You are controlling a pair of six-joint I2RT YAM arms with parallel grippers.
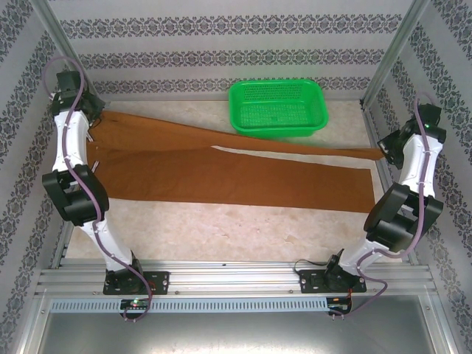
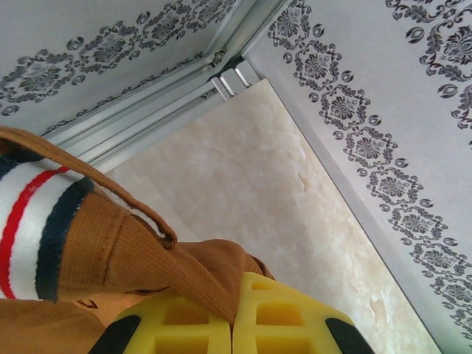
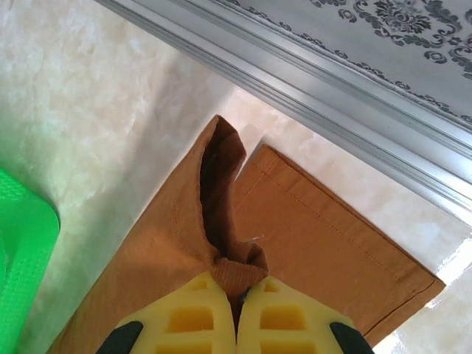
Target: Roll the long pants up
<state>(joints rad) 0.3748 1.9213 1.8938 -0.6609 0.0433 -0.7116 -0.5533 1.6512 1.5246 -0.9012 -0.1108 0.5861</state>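
From above, your left arm (image 1: 70, 140) covers part of the waist of the long pants (image 1: 221, 166), and your right arm (image 1: 409, 158) hides the tip of the far leg. At the right wrist, the green basket (image 3: 22, 251) runs off the left edge, and the pinched cloth disappears between the pads of the right gripper (image 3: 236, 313).

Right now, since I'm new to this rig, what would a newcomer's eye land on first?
The long rust-brown cloth trousers, stretched flat from left to right between both arms. The left pincer is shut on their waist end and the right pincer on a leg's hem. Behind them, at the far edge, sits a bright green plastic mesh basket.
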